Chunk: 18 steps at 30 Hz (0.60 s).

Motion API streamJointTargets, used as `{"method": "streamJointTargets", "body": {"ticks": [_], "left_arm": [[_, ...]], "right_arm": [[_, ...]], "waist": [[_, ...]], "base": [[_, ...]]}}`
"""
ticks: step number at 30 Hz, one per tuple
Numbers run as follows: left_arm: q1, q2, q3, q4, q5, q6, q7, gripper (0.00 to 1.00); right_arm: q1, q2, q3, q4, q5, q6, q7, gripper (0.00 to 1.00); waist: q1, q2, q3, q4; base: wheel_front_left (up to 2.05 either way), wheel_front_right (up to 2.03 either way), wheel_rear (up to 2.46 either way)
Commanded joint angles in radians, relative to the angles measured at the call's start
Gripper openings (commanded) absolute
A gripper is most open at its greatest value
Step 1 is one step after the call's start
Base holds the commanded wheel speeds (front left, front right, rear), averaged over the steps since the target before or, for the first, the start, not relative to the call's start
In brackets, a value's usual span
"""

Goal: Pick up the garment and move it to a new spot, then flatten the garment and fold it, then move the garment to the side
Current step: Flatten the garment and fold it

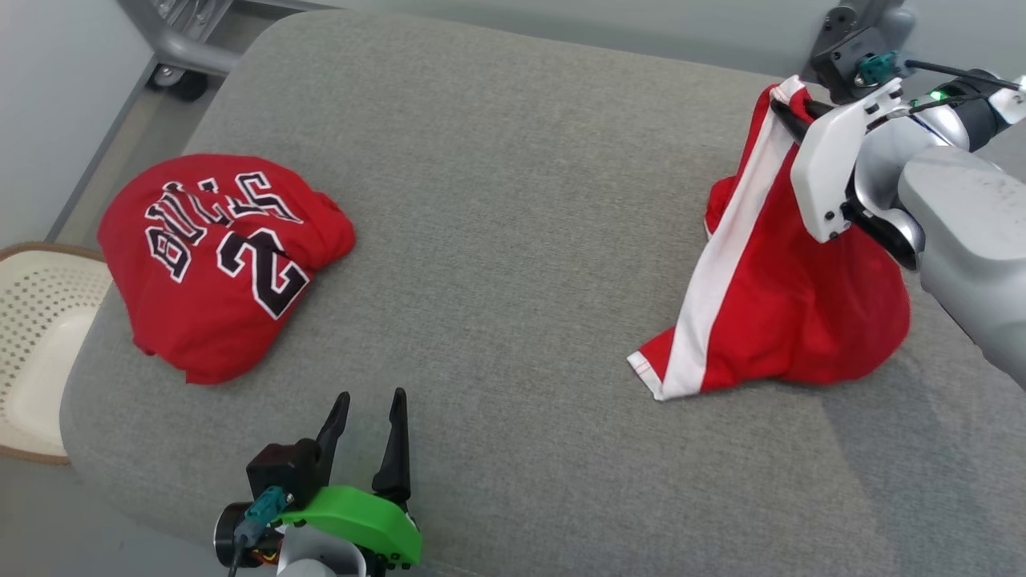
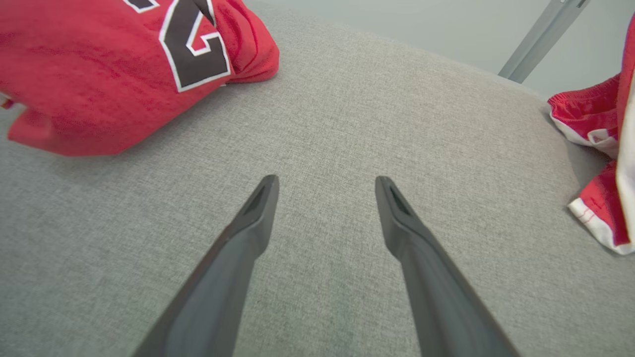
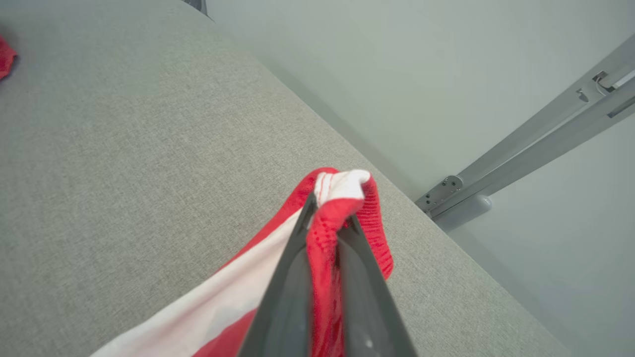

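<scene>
Right gripper (image 3: 331,213): I see it clamped on red shorts (image 1: 785,320), beside the cushion's (image 1: 513,200) far edge.
Left gripper (image 1: 370,398): spread wide, empty.
Jersey (image 1: 216,264): left edge; middle open.

Red jersey (image 1: 216,264) lying bunched on left part of grey cushion (image 1: 513,240), black-and-white lettering and numeral facing up. Cream perforated basket (image 1: 40,320) sitting low just beside cushion's left edge. Grey metal frame (image 1: 180,48) with dark caster (image 1: 172,80) standing beyond far-left corner.
</scene>
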Motion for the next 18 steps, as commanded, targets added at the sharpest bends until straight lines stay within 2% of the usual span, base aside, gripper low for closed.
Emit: {"method": "streamJointTargets", "body": {"ticks": [1, 5, 9, 15, 18], "left_arm": [[0.008, 0.003, 0.011, 0.004, 0.013, -0.002, 0.0, 1.0], [0.011, 0.003, 0.032, 0.01, 0.037, -0.009, 0.0, 1.0], [0.016, 0.003, 0.051, 0.017, 0.052, -0.017, 0.0, 1.0], [0.013, 0.003, 0.07, 0.024, 0.075, -0.028, 0.0, 1.0], [0.012, 0.003, 0.075, 0.025, 0.082, -0.033, 0.0, 1.0]], "right_arm": [[0.005, -0.001, -0.031, 0.022, 0.01, -0.002, -0.054, 0.0], [0.065, -0.005, -0.098, 0.082, 0.024, -0.001, -0.182, 0.0], [0.154, -0.008, -0.164, 0.127, 0.054, -0.001, -0.266, 0.0], [0.332, 0.008, -0.274, 0.132, 0.079, -0.001, -0.306, 0.0], [0.429, 0.011, -0.385, 0.08, 0.053, -0.001, -0.306, 0.0]], "waist": [[0.0, 0.0, -0.038, -0.075], [0.0, 0.0, -0.064, -0.156], [0.0, 0.0, -0.082, -0.236], [0.0, 0.0, -0.093, -0.335], [0.0, 0.0, -0.095, -0.371]], "base": [[0.0, 0.0, 0.0], [0.0, 0.0, 0.0], [0.0, 0.0, 0.0], [0.0, 0.0, 0.0], [0.0, 0.0, 0.0]]}}
